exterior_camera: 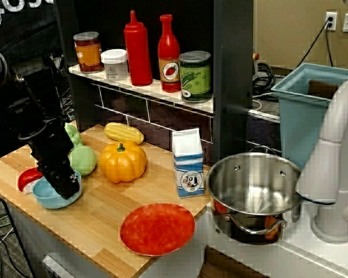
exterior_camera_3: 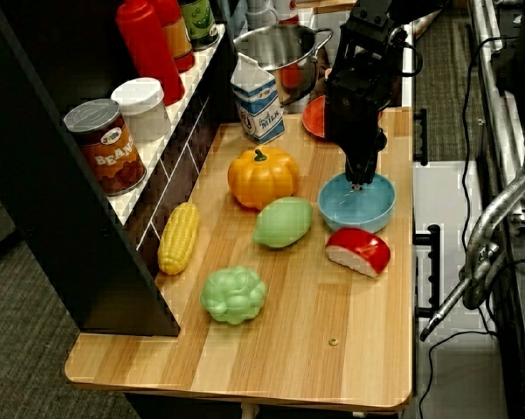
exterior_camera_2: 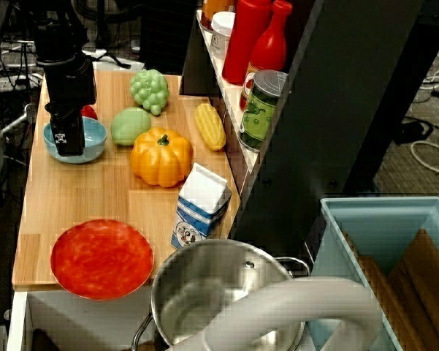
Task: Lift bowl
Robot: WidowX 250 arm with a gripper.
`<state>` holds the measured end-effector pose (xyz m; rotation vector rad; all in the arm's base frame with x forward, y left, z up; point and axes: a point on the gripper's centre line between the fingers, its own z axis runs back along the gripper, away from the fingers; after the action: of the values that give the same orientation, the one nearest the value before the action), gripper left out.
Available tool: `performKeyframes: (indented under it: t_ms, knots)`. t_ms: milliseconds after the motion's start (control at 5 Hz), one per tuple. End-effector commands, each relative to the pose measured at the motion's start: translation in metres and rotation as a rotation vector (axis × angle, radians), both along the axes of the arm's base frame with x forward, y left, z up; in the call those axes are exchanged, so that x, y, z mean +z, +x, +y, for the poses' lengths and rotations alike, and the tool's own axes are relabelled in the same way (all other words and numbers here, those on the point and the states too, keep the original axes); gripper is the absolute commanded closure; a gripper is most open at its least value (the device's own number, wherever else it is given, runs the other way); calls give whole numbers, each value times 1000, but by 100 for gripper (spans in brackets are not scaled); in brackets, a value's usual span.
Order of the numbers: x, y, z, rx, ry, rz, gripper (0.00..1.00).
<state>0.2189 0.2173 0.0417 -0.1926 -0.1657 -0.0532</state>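
The small light-blue bowl (exterior_camera: 49,196) rests on the wooden counter near its left front edge; it also shows in the overhead view (exterior_camera_2: 91,139) and the side view (exterior_camera_3: 367,209). My black gripper (exterior_camera_3: 361,178) reaches straight down into it. The fingers stand close together at the bowl's rim on the side toward the pot, and appear shut on that rim. In the front view the gripper (exterior_camera: 65,188) hides much of the bowl's inside. The bowl's base looks level with the counter.
A red wedge (exterior_camera_3: 359,251) lies against the bowl, and a green lime-like toy (exterior_camera_3: 282,223) and an orange pumpkin (exterior_camera_3: 263,176) sit beside it. A red-orange plate (exterior_camera: 157,228), a milk carton (exterior_camera: 189,163), a steel pot (exterior_camera: 253,191), corn (exterior_camera_3: 179,236) and green grapes (exterior_camera_3: 233,295) are around.
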Motion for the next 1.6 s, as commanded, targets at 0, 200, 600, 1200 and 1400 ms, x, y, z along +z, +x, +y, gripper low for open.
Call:
performKeyframes:
  t_ms: [0,200,600,1200,1400]
  knots:
    - [68,-1,30,47,-25,64,100]
    - [96,0,41,71,-73,108,100]
    - [140,6,42,87,-127,99,100]
    - [164,-4,18,53,-132,122,100]
    - [170,-5,15,47,-147,135,100]
